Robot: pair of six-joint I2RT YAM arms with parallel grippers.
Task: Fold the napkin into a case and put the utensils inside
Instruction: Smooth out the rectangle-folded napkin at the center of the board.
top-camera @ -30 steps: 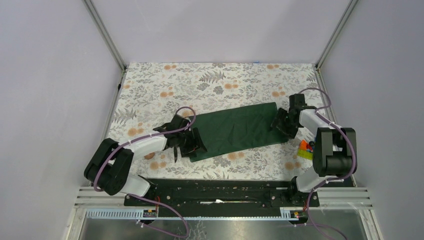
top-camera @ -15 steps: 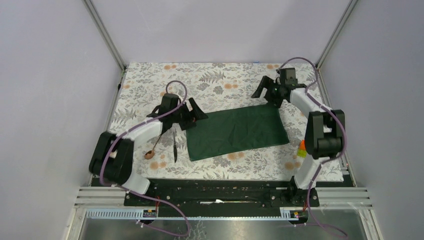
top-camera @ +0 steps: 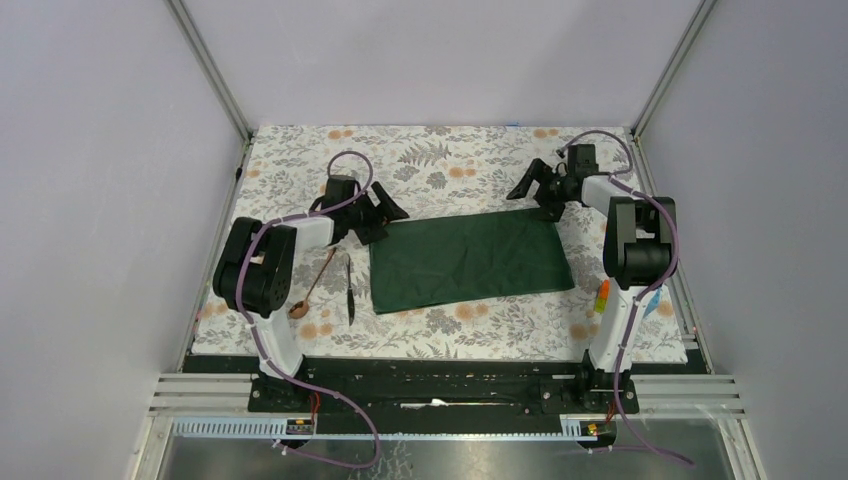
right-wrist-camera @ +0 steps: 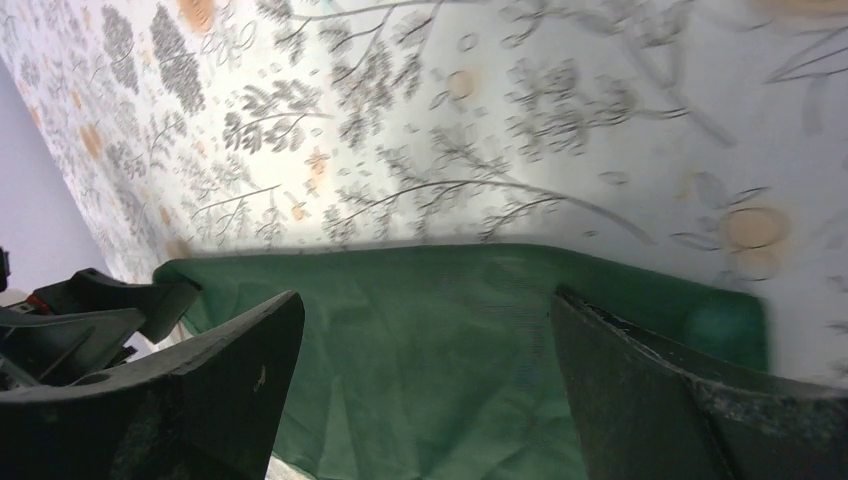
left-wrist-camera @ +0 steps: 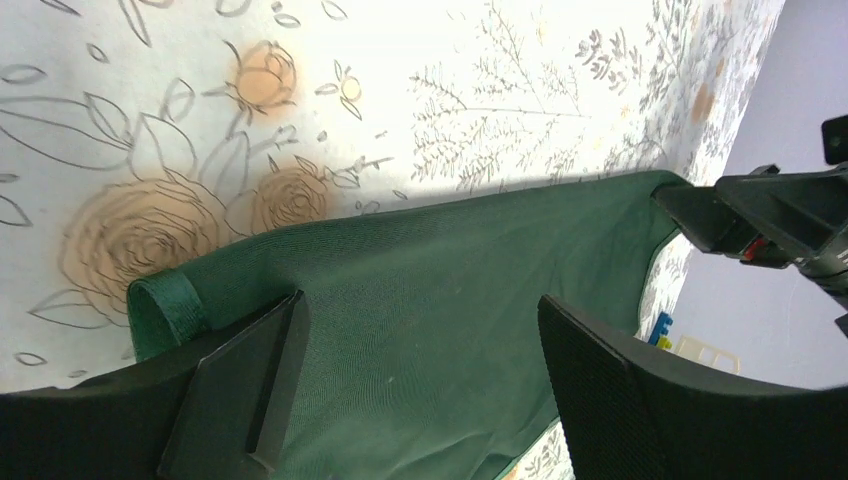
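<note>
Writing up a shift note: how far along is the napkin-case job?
Done: the napkin lies flat as a wide rectangle, seemingly folded once. In hand: left gripper and right gripper stand open at its far corners, holding nothing. Left: fold it narrower, then tuck in the spoon and knife, both lying on the tablecloth beside it.
</note>
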